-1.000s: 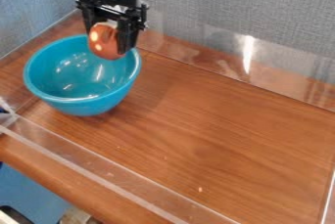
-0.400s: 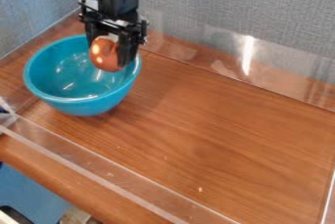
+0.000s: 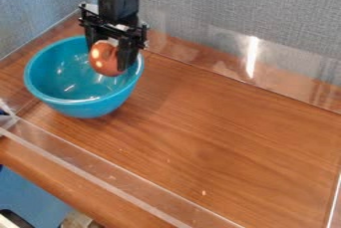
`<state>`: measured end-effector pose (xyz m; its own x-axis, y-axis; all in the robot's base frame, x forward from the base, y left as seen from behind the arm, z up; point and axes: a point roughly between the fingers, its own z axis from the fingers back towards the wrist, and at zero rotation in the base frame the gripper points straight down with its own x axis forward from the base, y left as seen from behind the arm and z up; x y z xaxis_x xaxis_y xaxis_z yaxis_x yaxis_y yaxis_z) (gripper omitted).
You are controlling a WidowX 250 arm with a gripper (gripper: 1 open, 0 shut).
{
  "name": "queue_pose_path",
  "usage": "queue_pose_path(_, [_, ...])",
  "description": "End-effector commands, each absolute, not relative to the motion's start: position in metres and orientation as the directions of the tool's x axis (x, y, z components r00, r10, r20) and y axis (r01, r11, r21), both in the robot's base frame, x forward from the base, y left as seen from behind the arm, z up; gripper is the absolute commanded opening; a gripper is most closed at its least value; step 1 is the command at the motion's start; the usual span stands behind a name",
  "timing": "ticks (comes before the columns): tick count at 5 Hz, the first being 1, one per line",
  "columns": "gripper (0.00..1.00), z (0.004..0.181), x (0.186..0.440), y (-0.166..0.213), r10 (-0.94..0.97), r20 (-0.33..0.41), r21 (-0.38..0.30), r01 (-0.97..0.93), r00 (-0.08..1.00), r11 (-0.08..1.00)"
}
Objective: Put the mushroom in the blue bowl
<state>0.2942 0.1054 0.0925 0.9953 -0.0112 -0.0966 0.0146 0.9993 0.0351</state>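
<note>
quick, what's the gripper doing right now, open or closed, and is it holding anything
Gripper: closed on the mushroom, held over the blue bowl.

Black gripper [image 3: 107, 52] points straight down over the blue bowl [image 3: 54, 86], jaws closed on the mushroom [image 3: 104, 53]. Mushroom glossy orange-brown, hangs between the fingers above the bowl's right inner side, not touching the bowl floor as far as visible. Bowl sits at the far left of the wooden table [image 3: 213, 122]. Clear plastic wall [image 3: 253, 58] rims the table. Grey textured backdrop [image 3: 253, 3] behind.
</note>
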Motion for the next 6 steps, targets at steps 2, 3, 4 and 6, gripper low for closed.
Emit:
queue_pose_path(2, [0.00, 0.1009, 0.2963, 0.1123, 0.005, -0.069, 0.052, -0.001, 0.998, 0.999])
queue_pose_path(3, [0.00, 0.0997, 0.2967, 0.1131, 0.005, -0.074, 0.053, -0.001, 0.997, 0.999])
queue_pose_path(4, [0.00, 0.0980, 0.2971, 0.1141, 0.006, -0.079, 0.054, -0.002, 0.997, 0.999])
queue_pose_path(6, [0.00, 0.0961, 0.2979, 0.1162, 0.008, -0.085, 0.055, -0.003, 0.996, 0.998])
